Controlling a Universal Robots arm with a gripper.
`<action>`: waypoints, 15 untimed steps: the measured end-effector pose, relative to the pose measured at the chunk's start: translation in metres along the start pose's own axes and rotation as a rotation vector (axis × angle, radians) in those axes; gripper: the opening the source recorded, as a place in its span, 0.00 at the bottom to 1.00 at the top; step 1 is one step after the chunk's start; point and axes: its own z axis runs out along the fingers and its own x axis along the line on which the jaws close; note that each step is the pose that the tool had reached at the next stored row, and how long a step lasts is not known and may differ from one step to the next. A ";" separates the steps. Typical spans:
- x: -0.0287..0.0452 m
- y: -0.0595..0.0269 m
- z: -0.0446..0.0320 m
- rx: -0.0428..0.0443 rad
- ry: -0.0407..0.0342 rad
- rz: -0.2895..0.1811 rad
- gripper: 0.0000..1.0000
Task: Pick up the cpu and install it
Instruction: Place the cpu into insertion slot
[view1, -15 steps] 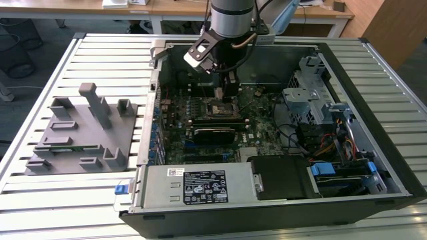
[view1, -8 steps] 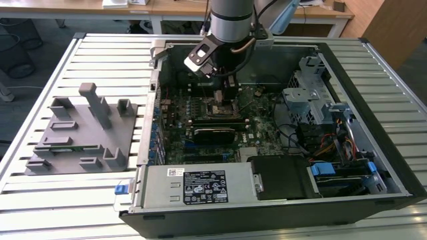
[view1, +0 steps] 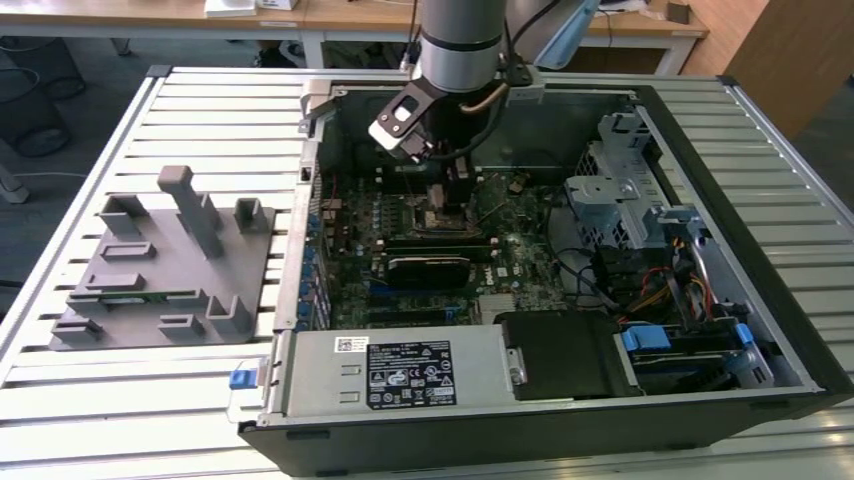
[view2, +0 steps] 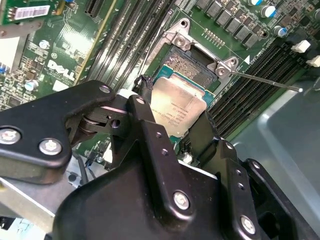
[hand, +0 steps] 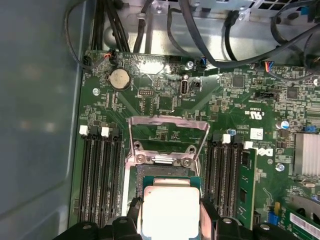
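The cpu (view2: 179, 106) is a flat square chip with a shiny silver top and a green rim. My gripper (view2: 172, 114) is shut on it, one black finger against each of two opposite edges. In the first wrist view the cpu (hand: 170, 210) sits between the fingers (hand: 131, 212), partly over the open black socket (hand: 165, 172). The socket's metal load plate (hand: 167, 131) is folded back and its thin lever (view2: 265, 82) stands free. In the exterior view my gripper (view1: 454, 195) reaches down inside the computer case over the motherboard's socket area.
Memory slots (hand: 97, 170) flank the socket on both sides. A green memory stick (hand: 246, 185) stands in one slot. The open case (view1: 747, 150) holds a drive cage (view1: 627, 190), cables and a power supply (view1: 400, 370). A grey parts fixture (view1: 160, 265) lies on the exterior view's left.
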 end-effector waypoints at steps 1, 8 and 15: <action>0.0002 -0.0001 0.0014 0.0000 0.0000 0.000 0.54; 0.0006 -0.0012 0.0122 0.0000 -0.0003 0.009 0.54; 0.0006 -0.0014 0.0162 0.0001 -0.0004 0.009 0.54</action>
